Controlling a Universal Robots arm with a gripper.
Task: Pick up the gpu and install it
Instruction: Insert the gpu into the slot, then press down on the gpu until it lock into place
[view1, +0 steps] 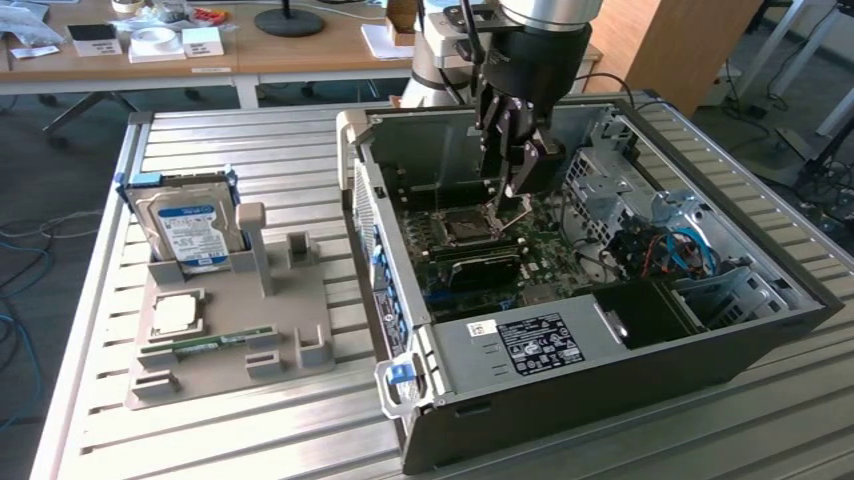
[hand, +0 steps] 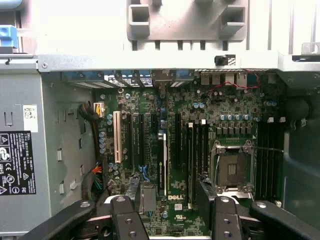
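The gpu (hand: 162, 165) stands edge-on as a thin dark card in a motherboard slot inside the open computer case (view1: 561, 350). In the exterior view the gpu (view1: 483, 268) shows as a dark slab just in front of the CPU socket (view1: 470, 228). My gripper (view1: 518, 188) hangs inside the case above the board, a little higher than the card and not touching it. In the wrist view my gripper (hand: 172, 217) is open, with its two black fingers (hand: 125, 220) either side of the card's near end and nothing between them.
On the exterior view's left a grey holder (view1: 227, 355) carries a blue-and-white hard drive (view1: 187, 225), a CPU (view1: 174, 315) and a green memory stick (view1: 214, 343). Drive cages and blue cables (view1: 674, 245) crowd the case's right side. Desks stand behind the slatted table (view1: 240, 140).
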